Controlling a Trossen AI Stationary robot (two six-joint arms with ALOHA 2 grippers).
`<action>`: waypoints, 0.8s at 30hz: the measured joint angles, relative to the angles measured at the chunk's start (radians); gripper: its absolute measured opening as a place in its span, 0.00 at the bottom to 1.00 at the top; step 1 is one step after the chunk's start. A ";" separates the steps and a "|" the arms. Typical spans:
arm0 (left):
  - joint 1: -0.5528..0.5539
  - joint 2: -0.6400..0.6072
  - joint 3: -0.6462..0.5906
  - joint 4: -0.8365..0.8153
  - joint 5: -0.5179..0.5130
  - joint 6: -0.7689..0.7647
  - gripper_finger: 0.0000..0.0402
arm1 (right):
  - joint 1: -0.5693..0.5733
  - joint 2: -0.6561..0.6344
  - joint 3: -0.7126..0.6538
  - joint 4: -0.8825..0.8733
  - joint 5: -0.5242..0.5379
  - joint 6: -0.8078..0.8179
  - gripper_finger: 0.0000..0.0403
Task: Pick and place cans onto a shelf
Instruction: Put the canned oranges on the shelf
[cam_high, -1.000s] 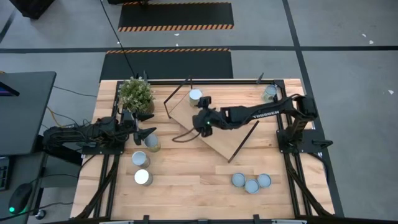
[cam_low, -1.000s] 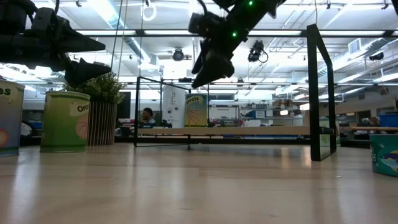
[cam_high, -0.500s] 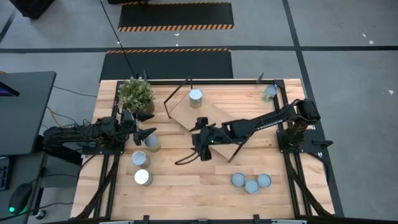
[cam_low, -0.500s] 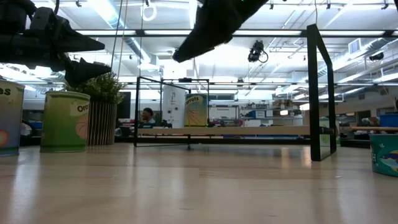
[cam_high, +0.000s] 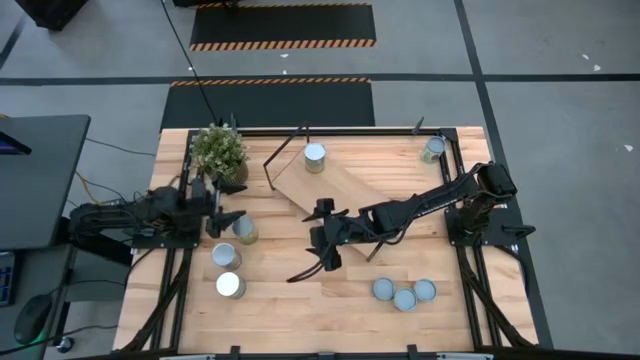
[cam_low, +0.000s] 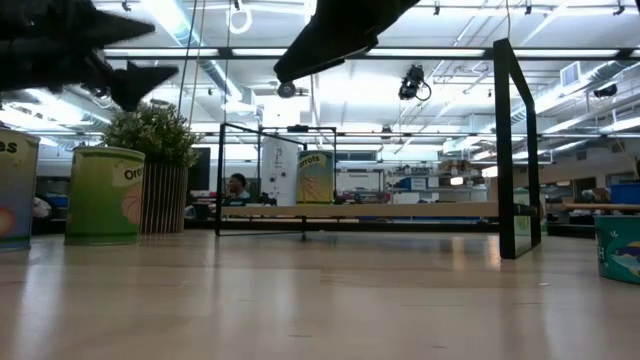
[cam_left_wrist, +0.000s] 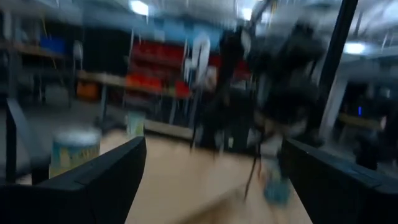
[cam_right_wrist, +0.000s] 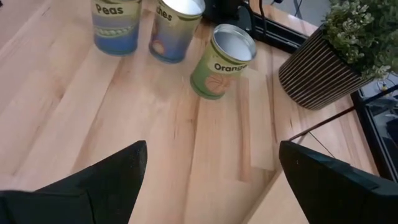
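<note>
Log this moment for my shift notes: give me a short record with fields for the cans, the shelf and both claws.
cans on shelf: one, at its far end
cans on table: three on the left, three grouped near the front right, one at the far right corner
shelf: long board standing diagonally, raised above the table on black metal frames
left claw: open, empty, near the plant
right claw: open, empty, over the table centre

Robotics lab/workshop: strip lights (cam_low: 330, 52), hazard-taped floor (cam_high: 283, 44), racks w/ red bins (cam_left_wrist: 149, 81).
</note>
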 joint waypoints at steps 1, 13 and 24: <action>0.000 0.000 0.001 0.038 -0.007 -0.001 0.94 | -0.004 0.000 0.000 0.000 0.000 -0.005 0.93; 0.000 0.215 0.428 -0.569 -0.065 -0.114 0.94 | -0.039 -0.001 -0.177 0.353 -0.011 -0.107 0.93; -0.005 0.570 0.653 -1.040 0.231 -0.437 0.94 | -0.004 -0.001 -0.213 0.352 -0.004 -0.121 0.93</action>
